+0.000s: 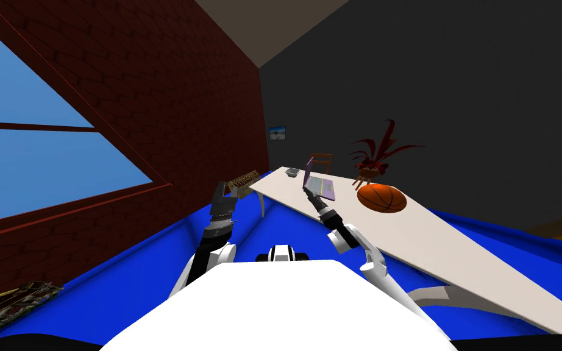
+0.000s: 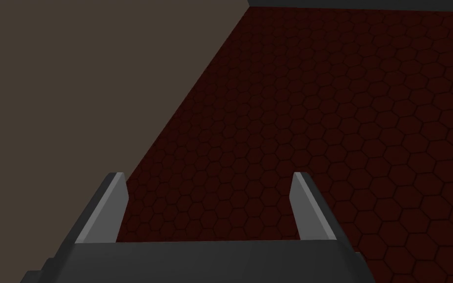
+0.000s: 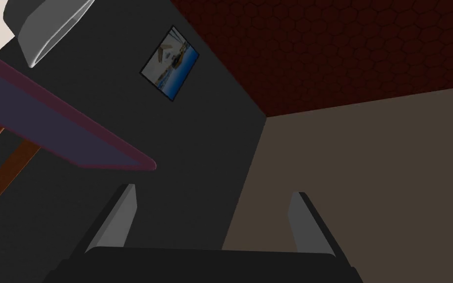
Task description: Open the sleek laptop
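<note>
The slim purple laptop (image 1: 321, 185), its base a paler grey-lilac, lies flat on the long pale table (image 1: 444, 241), towards the far end. It is open, with its thin dark-purple-edged lid (image 1: 308, 170) raised to about upright.

My head camera looks forward, rolled, from well back over the table (image 1: 444, 250), with the laptop (image 1: 321, 186) small just beyond my right pincer (image 1: 306, 192). The right wrist camera looks up along that pincer from very close under the lid (image 3: 63, 132), toward the dark wall (image 3: 196, 147) and its picture (image 3: 169, 63); both views share lid and picture. The left wrist camera, on my left pincer (image 2: 207, 174), faces up at tiled wall (image 2: 343, 123) and ceiling (image 2: 73, 98).
</note>
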Controlling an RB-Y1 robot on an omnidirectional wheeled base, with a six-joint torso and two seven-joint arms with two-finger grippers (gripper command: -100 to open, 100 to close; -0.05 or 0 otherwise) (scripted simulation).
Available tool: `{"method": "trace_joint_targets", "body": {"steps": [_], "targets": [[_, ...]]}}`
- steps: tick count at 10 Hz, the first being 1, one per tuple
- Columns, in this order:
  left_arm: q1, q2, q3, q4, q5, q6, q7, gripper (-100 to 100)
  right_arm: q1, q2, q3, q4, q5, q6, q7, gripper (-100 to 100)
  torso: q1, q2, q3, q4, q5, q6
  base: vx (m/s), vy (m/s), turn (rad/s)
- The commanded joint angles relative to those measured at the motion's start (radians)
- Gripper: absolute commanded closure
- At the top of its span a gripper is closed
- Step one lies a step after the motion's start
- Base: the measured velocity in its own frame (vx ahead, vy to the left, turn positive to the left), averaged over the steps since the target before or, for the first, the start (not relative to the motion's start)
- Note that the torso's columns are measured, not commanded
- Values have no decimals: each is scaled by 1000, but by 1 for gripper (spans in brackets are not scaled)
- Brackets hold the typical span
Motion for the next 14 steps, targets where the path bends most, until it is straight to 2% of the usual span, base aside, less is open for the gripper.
{"method": "trace_joint_targets", "body": {"steps": [1, 2, 3, 4, 5, 6, 7, 8, 9, 11, 12, 13, 14], "targets": [[0, 0, 0, 0, 0, 0, 0, 0, -38, -54, 15, 41, 20, 66, 24, -100, -2, 1, 0, 0, 0, 0, 35, 90, 62], [0, 0, 0, 0, 0, 0, 0, 0, -62, -84, 24, 69, 32, 95, 38, -100, -2, 1, 1, 0, -1, 0, 28, 107, 80], [0, 0, 0, 0, 0, 0, 0, 0, -62, -87, 24, 70, 32, 110, 38, -100, -1, 1, 0, 0, 0, 0, 26, 96, 33], [0, 0, 0, 0, 0, 0, 0, 0, -86, -122, 33, 101, 45, 144, 53, -100, -2, 1, 1, 0, 0, 0, 39, 91, 56], [0, 0, 0, 0, 0, 0, 0, 0, -86, -122, 33, 101, 45, 150, 53, -100, -2, 0, 0, 0, 0, 0, 35, 66, 31], [0, 0, 0, 0, 0, 0, 0, 0, -111, -157, 42, 133, 58, 189, 67, -100, -3, 0, 0, 0, -1, 0, 32, 86, 64], [0, 0, 0, 0, 0, 0, 0, 0, -111, -157, 42, 133, 58, 190, 67, -100, -1, 0, 0, 0, 0, 0, 28, 79, 33], [0, 0, 0, 0, 0, 0, 0, 0, -136, -194, 52, 167, 71, 229, 82, -100, -2, 1, 1, 0, 0, 0, 34, 86, 55], [0, 0, 0, 0, 0, 0, 0, 0, -136, -194, 52, 167, 71, 231, 82, -100, -1, 1, 0, 0, 0, 0, 28, 67, 28], [0, 0, 0, 0, 0, 0, 0, 0, -186, -260, 70, 231, 96, 299, 111, -100, -1, 1, 1, 0, 0, 0, 31, 107, 87], [0, 0, 0, 0, 0, 0, 0, 0, -186, -272, 70, 238, 96, 313, 111, -100, 1, 0, 0, 0, 0, 0, 35, 101, 24], [0, 0, 0, 0, 0, 0, 0, 0, -211, -309, 79, 268, 109, 352, 125, -100, -1, 0, 0, 0, 0, 1, 28, 96, 47], [0, 0, 0, 0, 0, 0, 0, 0, -211, -313, 79, 274, 109, 354, 125, -100, -2, 0, 0, 0, -1, 0, 27, 68, 31]]}}
